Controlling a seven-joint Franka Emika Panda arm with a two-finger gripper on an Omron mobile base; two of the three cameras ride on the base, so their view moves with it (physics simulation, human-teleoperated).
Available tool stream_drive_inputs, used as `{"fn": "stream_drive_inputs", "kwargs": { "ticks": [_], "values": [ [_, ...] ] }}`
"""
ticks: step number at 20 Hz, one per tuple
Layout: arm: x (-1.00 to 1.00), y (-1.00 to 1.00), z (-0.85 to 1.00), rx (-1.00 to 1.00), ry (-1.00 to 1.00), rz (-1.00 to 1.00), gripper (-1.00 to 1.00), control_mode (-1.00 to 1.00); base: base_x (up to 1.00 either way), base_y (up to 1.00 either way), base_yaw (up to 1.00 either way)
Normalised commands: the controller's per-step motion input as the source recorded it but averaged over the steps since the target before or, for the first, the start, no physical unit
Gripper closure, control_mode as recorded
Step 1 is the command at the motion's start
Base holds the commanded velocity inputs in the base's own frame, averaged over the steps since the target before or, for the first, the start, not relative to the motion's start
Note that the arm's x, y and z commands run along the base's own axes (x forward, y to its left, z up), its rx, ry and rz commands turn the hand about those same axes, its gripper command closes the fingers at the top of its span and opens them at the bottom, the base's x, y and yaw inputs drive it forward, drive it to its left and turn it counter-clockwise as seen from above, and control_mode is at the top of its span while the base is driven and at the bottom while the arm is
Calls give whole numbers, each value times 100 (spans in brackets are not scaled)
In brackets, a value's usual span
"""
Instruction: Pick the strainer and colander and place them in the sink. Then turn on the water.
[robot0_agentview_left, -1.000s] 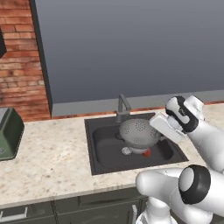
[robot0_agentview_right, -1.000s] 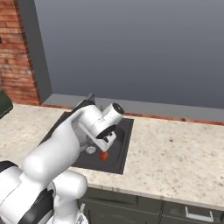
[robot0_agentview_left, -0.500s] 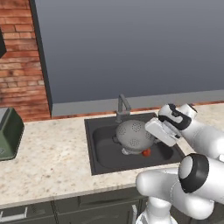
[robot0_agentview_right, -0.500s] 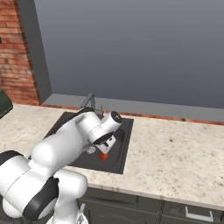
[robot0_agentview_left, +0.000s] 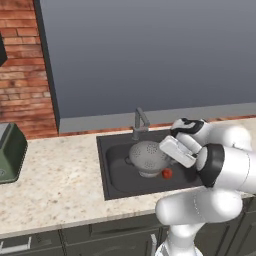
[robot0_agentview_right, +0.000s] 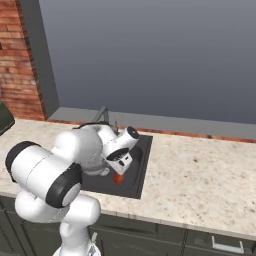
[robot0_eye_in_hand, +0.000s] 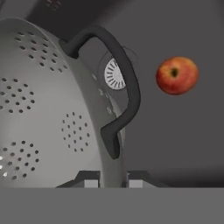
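Gripper (robot0_eye_in_hand: 112, 181) squeezing colander (robot0_agentview_left: 148, 157) rim. Colander held roughly upright in sink (robot0_agentview_left: 116, 175), holey inside facing up, dark handle (robot0_eye_in_hand: 118, 83) sticking out toward red apple (robot0_eye_in_hand: 176, 75).

There is no text, label, brand, number or sign that can be read on anything in these pictures.

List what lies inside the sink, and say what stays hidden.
Inside the sink: the colander, held at its rim by the gripper, a red apple and the drain. The colander covers the floor beneath.
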Motion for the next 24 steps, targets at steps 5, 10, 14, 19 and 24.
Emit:
{"fn": "stream_drive_inputs", "kwargs": {
  "ticks": [5,10,14,19,24],
  "values": [
    [27,0,-42,0,0,0,100,-100,0,0,0],
    [27,11,-45,4,0,0,100,-100,0,0,0],
    [33,16,-27,3,0,0,100,-100,0,0,0],
    [38,19,-16,0,-1,0,100,-100,0,0,0],
    [38,19,-20,0,-1,0,100,-100,0,0,0]
  ]
}}
